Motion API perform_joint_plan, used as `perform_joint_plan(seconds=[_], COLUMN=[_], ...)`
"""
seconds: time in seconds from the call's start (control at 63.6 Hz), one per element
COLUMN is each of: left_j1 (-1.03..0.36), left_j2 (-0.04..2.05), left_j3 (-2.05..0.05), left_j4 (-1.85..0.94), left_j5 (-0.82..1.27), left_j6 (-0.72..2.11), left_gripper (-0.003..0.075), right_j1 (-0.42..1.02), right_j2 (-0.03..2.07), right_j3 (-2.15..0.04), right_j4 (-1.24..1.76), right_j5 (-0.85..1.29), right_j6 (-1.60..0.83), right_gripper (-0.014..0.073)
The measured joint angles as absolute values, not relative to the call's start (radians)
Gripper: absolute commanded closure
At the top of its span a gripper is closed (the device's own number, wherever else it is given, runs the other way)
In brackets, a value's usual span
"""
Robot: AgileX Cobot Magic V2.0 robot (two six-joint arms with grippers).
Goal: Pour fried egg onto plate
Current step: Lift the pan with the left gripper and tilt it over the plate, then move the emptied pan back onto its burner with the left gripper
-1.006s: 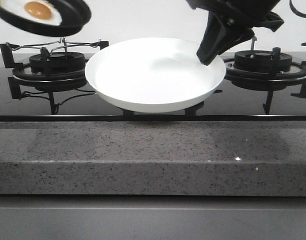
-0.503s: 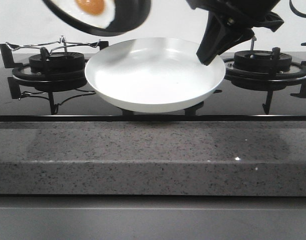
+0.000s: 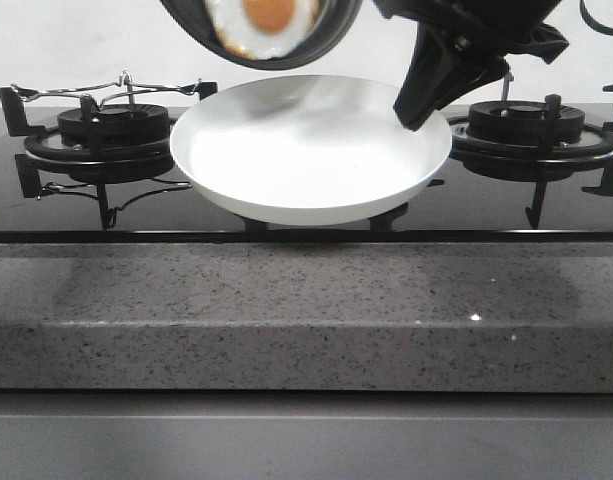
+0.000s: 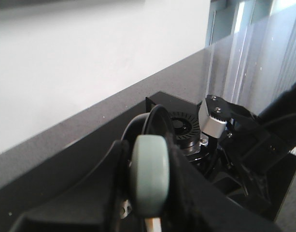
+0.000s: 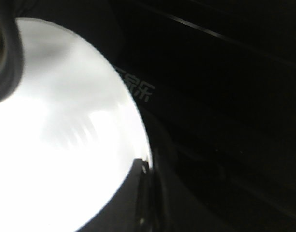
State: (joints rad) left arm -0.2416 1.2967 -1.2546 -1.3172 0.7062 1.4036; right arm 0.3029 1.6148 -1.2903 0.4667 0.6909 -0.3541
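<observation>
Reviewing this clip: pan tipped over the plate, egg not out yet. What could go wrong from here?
1. The frying pan hangs over the back rim of the plate, so the fried egg may slide out behind it onto the stove.
2. The right pincer holds the plate by one edge only; the landing egg might tip it.
</observation>
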Motion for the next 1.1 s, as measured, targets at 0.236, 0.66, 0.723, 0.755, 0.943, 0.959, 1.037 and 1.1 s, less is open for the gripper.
perform_joint_plan(seconds=[0.236,0.66,0.723,0.755,0.943,0.959,1.037,1.1], left_j1=[-0.264,-0.264,-0.264,-0.264,-0.264,-0.260,-0.239,-0.205], left_j2=[1.297,1.296,1.294,1.294,1.294,1.294,1.294,1.296], left_j3=[-1.255,-1.260,-1.260,-1.260,-1.260,-1.260,-1.260,-1.262], left_j4=[-1.313,-1.292,-1.292,-1.292,-1.294,-1.294,-1.296,-1.300], left_j5=[0.683,0.677,0.677,0.677,0.662,0.657,0.628,0.609], left_j6=[1.456,1.472,1.472,1.472,1.436,1.426,1.358,1.295], left_gripper=[0.0741,0.0741,0.0741,0.0741,0.0741,0.0741,0.0741,0.0741], right_j1=[0.303,0.303,0.303,0.303,0.303,0.303,0.303,0.303], right_j2=[1.615,1.615,1.615,1.615,1.615,1.615,1.615,1.615], right_j3=[-1.290,-1.290,-1.290,-1.290,-1.290,-1.290,-1.290,-1.290], right_j4=[0.467,0.464,0.464,0.464,0.464,0.464,0.464,0.464], right_j5=[0.691,0.695,0.695,0.695,0.695,0.695,0.695,0.695], right_j6=[-0.354,-0.357,-0.357,-0.357,-0.357,-0.357,-0.357,-0.357], right_gripper=[0.0662,0.0662,0.0662,0.0662,0.0662,0.0662,0.0662,0.0662])
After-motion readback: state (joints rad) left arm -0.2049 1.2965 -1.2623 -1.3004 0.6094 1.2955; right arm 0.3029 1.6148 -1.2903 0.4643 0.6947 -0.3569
